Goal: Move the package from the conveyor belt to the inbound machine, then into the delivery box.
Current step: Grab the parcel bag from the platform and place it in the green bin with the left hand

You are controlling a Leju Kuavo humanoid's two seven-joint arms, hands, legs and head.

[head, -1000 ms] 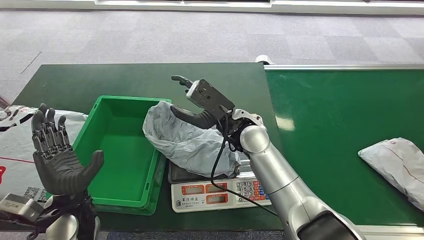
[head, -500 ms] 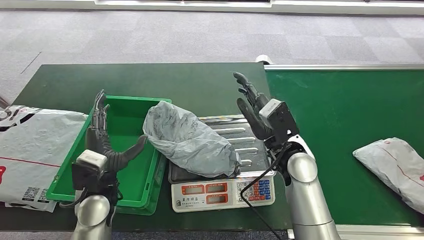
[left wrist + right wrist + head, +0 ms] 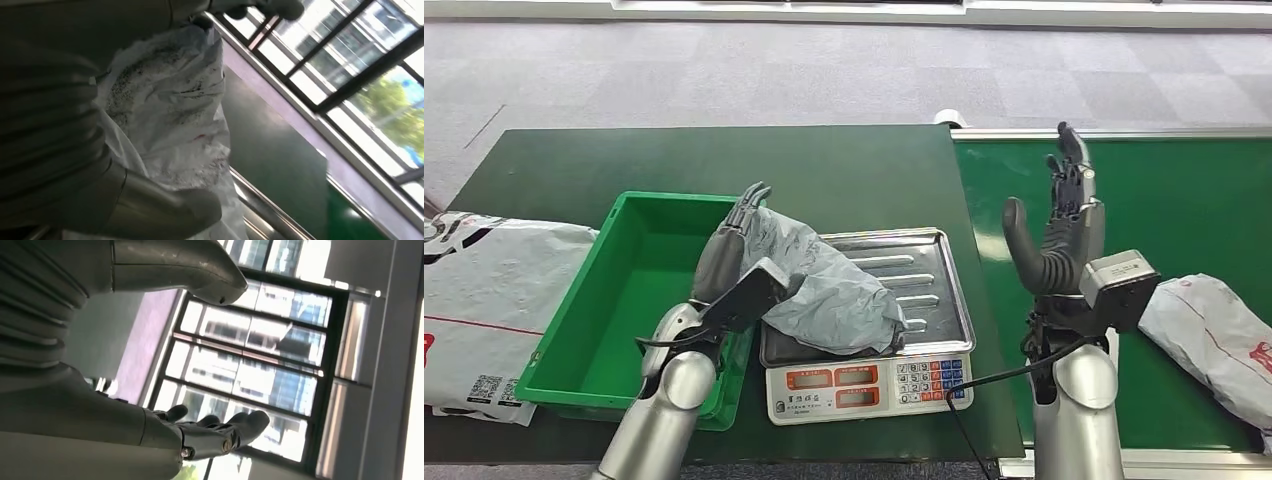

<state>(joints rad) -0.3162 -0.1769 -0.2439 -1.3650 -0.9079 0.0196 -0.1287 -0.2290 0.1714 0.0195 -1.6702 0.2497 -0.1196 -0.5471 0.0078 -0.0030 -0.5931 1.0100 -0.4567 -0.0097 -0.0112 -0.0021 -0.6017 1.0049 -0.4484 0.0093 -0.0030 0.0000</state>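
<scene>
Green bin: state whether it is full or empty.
Empty. The green bin shows its bare floor; the grey package lies on the scale tray.

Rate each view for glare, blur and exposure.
Head view: sharp and evenly lit, with a small glare patch on the conveyor belt. Left wrist view: soft and blurred, package bright, windows blown out. Right wrist view: right hand dark against overexposed windows.

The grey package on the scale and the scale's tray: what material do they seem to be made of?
The grey package looks like thin, soft plastic film: it is crumpled and slightly glossy. The tray looks like bare stainless steel: silver, reflective, with pressed ribs.
</scene>
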